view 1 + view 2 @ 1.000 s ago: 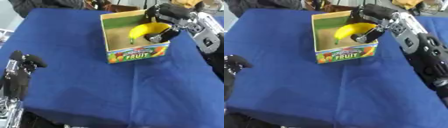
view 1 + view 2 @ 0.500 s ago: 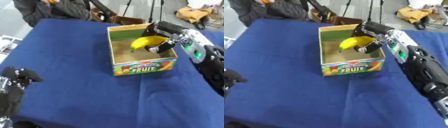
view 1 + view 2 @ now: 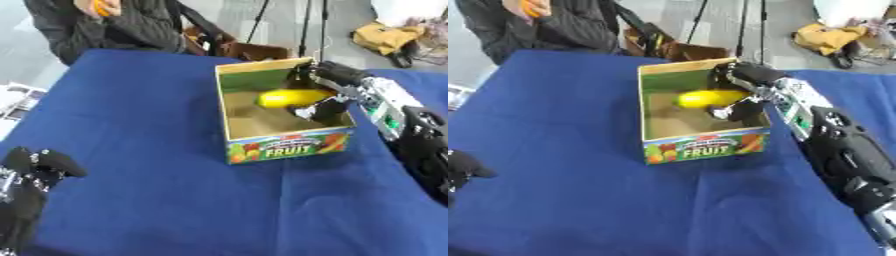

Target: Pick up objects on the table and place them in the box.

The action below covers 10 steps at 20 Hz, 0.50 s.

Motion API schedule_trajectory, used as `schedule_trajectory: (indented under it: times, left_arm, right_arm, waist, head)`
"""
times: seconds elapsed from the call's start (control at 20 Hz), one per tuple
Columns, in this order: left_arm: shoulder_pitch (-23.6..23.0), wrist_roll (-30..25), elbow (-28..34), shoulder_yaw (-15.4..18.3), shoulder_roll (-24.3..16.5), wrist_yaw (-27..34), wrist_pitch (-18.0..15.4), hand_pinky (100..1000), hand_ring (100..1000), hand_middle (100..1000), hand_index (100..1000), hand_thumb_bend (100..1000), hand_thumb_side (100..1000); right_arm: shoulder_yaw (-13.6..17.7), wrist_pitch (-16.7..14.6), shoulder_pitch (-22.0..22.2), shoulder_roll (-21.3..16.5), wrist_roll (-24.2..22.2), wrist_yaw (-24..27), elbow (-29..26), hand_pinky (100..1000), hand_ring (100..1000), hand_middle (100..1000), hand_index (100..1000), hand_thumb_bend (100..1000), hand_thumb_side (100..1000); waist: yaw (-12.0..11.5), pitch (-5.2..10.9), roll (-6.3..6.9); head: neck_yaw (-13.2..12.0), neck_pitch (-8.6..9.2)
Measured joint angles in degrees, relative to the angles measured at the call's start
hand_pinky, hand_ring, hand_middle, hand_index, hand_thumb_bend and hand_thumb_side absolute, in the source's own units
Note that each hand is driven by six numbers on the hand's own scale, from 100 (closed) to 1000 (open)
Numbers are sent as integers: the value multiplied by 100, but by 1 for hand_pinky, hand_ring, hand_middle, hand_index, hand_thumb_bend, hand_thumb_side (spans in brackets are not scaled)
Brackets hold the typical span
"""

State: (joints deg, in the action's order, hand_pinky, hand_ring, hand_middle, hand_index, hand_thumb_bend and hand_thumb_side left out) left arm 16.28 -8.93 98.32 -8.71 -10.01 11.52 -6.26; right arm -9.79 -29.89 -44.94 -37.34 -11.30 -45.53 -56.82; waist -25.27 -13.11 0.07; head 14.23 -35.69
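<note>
My right hand, fingers opening to let go of a yellow banana, reaches over the box from its right wall. My left hand hovers relaxed, near-left above the blue table.

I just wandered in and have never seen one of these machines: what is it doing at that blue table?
The robot is putting things into a cardboard fruit box that stands on the blue table. Its right hand reaches into the box from the right, fingers opening around a yellow banana, which is inside the box's walls and just being released. Its left hand hovers idle near the lower left corner.
</note>
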Motion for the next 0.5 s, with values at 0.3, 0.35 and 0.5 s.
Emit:
schedule_trajectory:
  times: [0.3, 0.35, 0.5]
  left_arm:
    - [17, -34, 0, -19, 0, 1, 0, 635, 533, 505, 539, 215, 920]
    - [24, -36, 0, -25, 0, 1, 0, 635, 533, 505, 539, 215, 920]
    - [26, -41, 0, -32, 0, 1, 1, 634, 533, 504, 539, 215, 920]
  right_arm:
    - [-18, -62, 3, 37, -55, -36, 21, 900, 937, 916, 830, 473, 810]
    - [-18, -68, 3, 43, -60, -36, 20, 900, 937, 916, 830, 473, 810]
    - [-18, -77, 7, 46, -48, -9, -16, 903, 943, 922, 827, 424, 850]
  waist:
    - [66, 5, 17]
    - [72, 8, 21]
    - [107, 13, 21]
  head:
    - [0, -6]
    - [0, -7]
    - [1, -13]
